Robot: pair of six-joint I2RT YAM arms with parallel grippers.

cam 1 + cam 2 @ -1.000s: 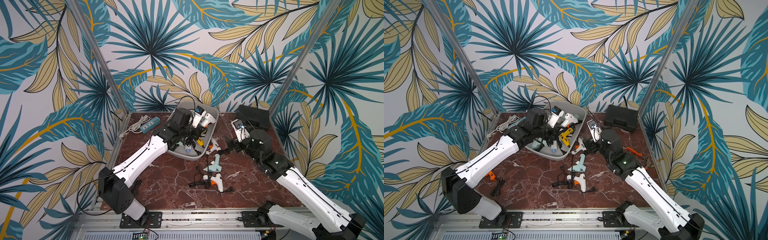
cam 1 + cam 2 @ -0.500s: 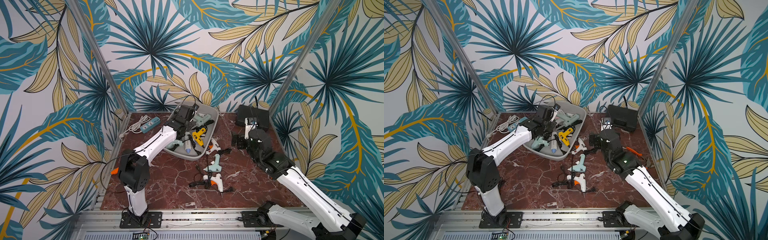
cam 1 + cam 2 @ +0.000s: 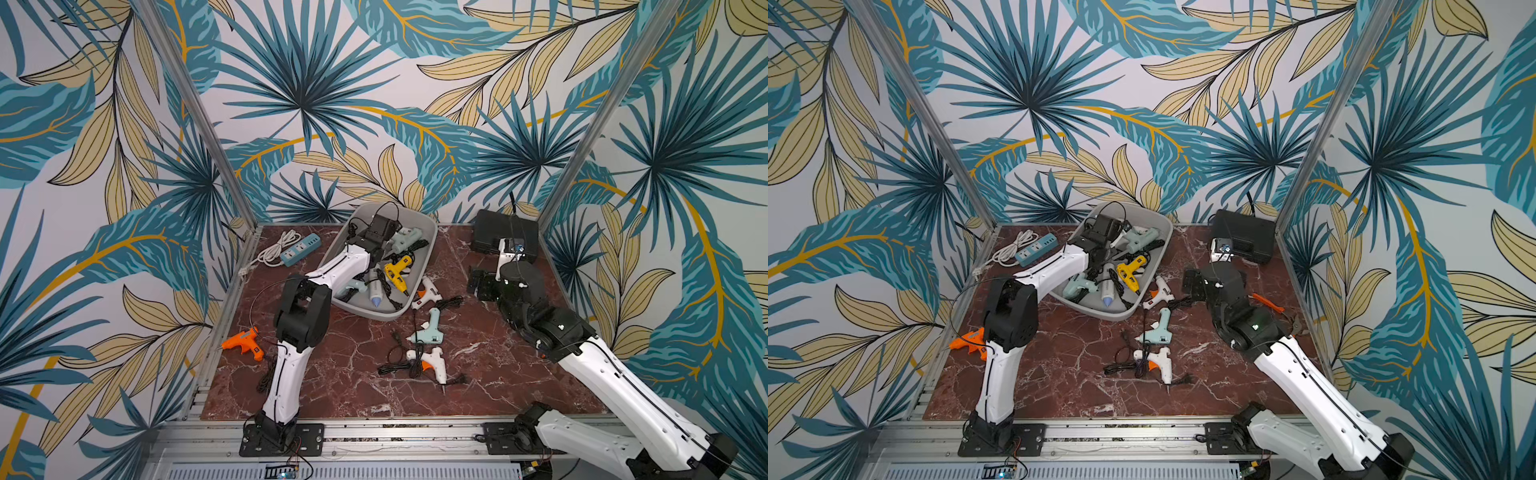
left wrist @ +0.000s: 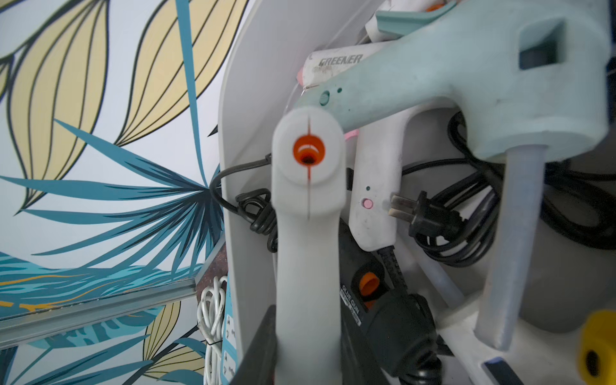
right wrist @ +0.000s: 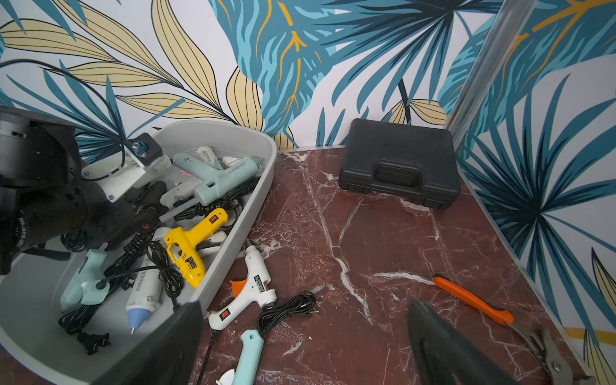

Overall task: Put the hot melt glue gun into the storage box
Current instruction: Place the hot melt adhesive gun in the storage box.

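Both top views: mounted high over front rail, tilted down toward back wall, far off. Near-identical coverage: whole marble table, storage box, black case.
Left wrist view: very near, inside storage box, facing white glue gun butt-on, wallpaper past rim.
Right wrist view: low over table's right half, facing back wall, medium range, black case ahead.
All views share storage box, yellow glue gun.
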